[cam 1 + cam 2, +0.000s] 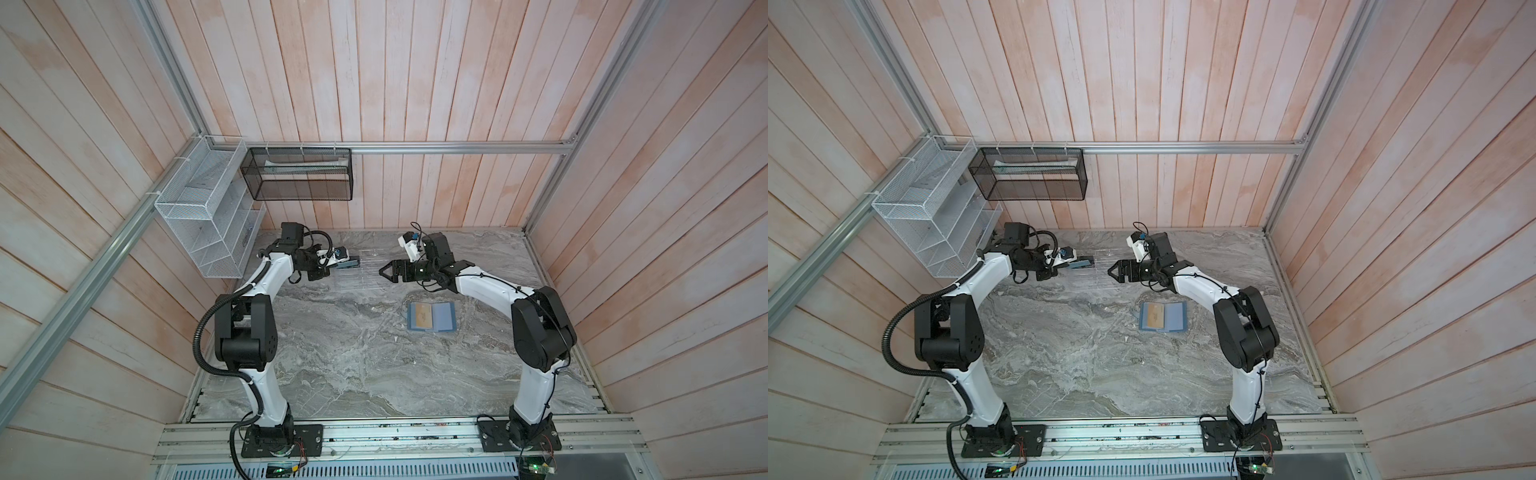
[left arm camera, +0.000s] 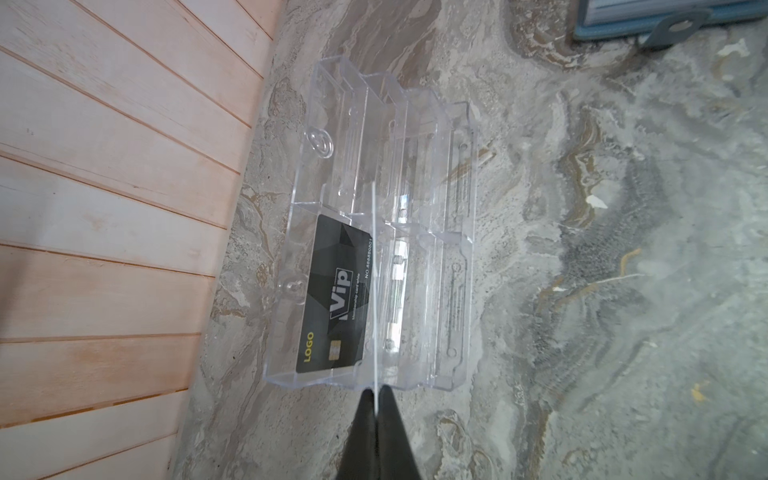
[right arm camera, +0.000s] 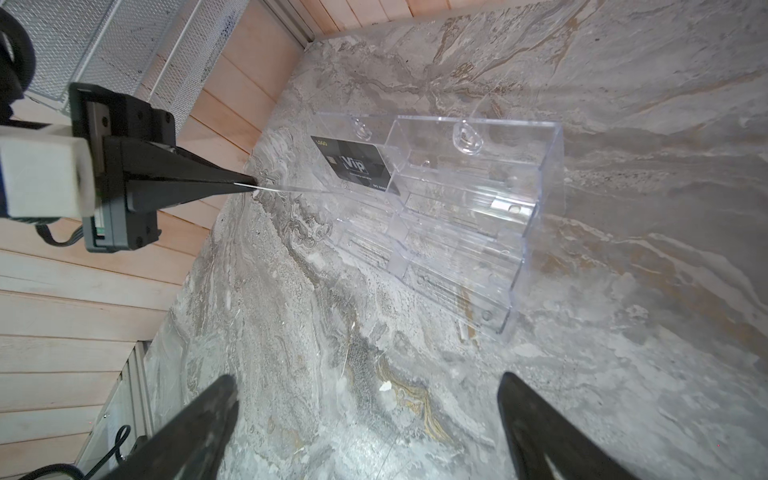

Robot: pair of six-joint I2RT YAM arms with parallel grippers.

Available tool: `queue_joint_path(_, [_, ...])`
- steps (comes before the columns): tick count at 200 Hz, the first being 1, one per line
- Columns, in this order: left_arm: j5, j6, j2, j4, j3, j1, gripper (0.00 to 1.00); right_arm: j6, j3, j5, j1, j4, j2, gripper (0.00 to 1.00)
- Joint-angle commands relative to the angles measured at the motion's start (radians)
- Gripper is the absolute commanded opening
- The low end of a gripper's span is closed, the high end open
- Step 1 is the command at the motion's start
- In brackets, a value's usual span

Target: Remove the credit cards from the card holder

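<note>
My left gripper (image 2: 377, 399) is shut on a credit card (image 2: 375, 291), seen edge-on as a thin pale line. In both top views that card (image 1: 348, 263) (image 1: 1082, 263) looks teal-blue and hangs over the left end of the clear rack (image 1: 365, 276). The card holder (image 1: 444, 316) (image 1: 1175, 316) lies open on the marble, a gold-yellow card (image 1: 420, 315) in its left pocket. My right gripper (image 1: 384, 272) (image 3: 368, 399) is open and holds nothing, just right of the rack. The right wrist view shows the left gripper (image 3: 249, 185) pinching the card.
A black "Vip" card (image 2: 336, 295) (image 3: 353, 164) stands in the rack's (image 3: 519, 187) back slot. A white wire basket (image 1: 208, 216) and a black mesh basket (image 1: 297, 174) hang on the wall behind the left arm. Wooden walls close in the marble table.
</note>
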Motion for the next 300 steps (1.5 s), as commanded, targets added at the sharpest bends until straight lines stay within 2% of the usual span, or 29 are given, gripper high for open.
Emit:
queue_joint_path(1, [0.031, 0.066, 0.020, -0.009, -0.009, -0.003, 0.00, -0.016, 0.044, 0.018, 0.002, -0.032, 0.029, 0.98])
queue_joint_path(58, [0.001, 0.094, 0.057, 0.000, -0.015, -0.023, 0.00, -0.010, 0.092, 0.011, 0.005, -0.046, 0.068, 0.98])
queue_joint_path(134, [-0.046, 0.123, 0.102, 0.015, 0.006, -0.034, 0.00, -0.028, 0.065, 0.024, 0.008, -0.038, 0.069, 0.98])
queue_joint_path(300, [-0.026, 0.117, 0.074, -0.004, 0.066, -0.020, 0.00, -0.044, 0.132, 0.024, 0.023, -0.065, 0.116, 0.98])
